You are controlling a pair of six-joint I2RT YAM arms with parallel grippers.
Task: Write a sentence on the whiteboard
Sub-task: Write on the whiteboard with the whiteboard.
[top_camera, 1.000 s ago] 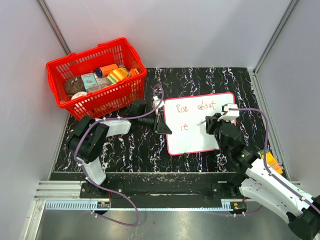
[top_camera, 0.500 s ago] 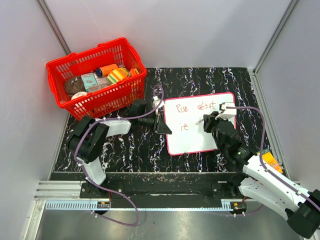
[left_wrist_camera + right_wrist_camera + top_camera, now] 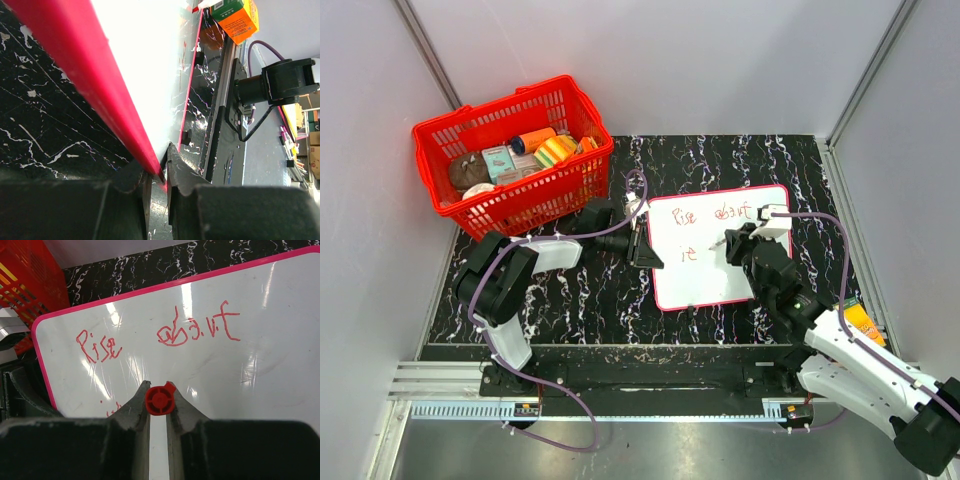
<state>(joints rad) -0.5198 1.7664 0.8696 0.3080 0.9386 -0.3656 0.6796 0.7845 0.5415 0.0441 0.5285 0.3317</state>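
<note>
The whiteboard (image 3: 715,278) stands tilted up on the dark marbled table, right of centre. The sentence is thin red writing: a top line (image 3: 712,214) of two words and a short mark (image 3: 688,253) below. In the right wrist view the top line (image 3: 157,336) reads clearly. My left gripper (image 3: 646,250) is at the board's left edge, and its jaws pinch the red rim (image 3: 115,100) in the left wrist view. My right gripper (image 3: 159,401) is shut on a red marker (image 3: 159,400), which points nearly level at the board's middle, just right of the lower mark.
A red basket (image 3: 448,190) holding several items stands at the far left corner of the table. An orange box (image 3: 861,322) lies off the table's right edge beside my right arm. Grey walls close in on the left, back and right.
My right gripper with the marker has shifted only slightly over the board. The short mark on the lower line looks the same. The left arm has not moved.
</note>
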